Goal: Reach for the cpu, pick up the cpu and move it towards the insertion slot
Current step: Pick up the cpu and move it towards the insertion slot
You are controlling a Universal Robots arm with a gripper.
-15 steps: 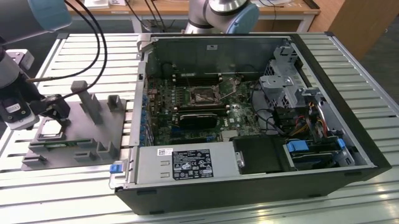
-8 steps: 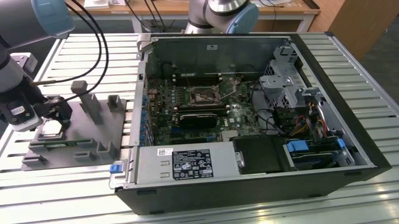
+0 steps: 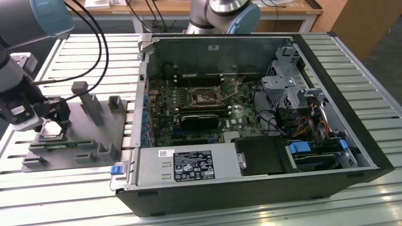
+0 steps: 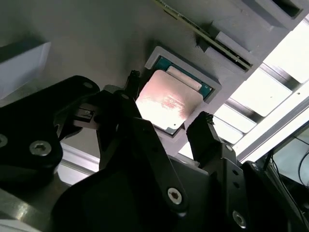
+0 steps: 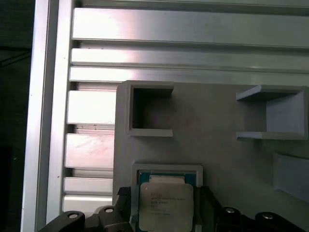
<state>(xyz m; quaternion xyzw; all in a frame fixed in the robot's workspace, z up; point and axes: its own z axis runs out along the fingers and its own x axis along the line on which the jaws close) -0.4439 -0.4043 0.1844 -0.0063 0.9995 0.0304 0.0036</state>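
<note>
The cpu (image 5: pixel 166 207), a flat square chip with a silvery top, sits between my gripper's two black fingers (image 5: pixel 123 205) in both wrist views. My gripper (image 4: pixel 169 101) is open around the cpu (image 4: pixel 166 99), which still rests in its pale square nest (image 4: pixel 212 84) in the grey holder. In the exterior view my gripper (image 3: pixel 56 126) hangs low over the holder (image 3: pixel 84 141) at the exterior view's left. The insertion slot (image 3: pixel 206 97), a square socket with a metal frame, lies on the motherboard inside the open computer case, well to the exterior view's right of the gripper.
The holder has upright posts (image 3: pixel 80 89) and a green memory stick (image 3: pixel 60 144). Black cables (image 3: pixel 94 52) run above it. The open case wall (image 3: pixel 141 94) stands between holder and motherboard. A second arm's base (image 3: pixel 226 14) is behind the case. Everything rests on a slatted metal table (image 3: pixel 63 193).
</note>
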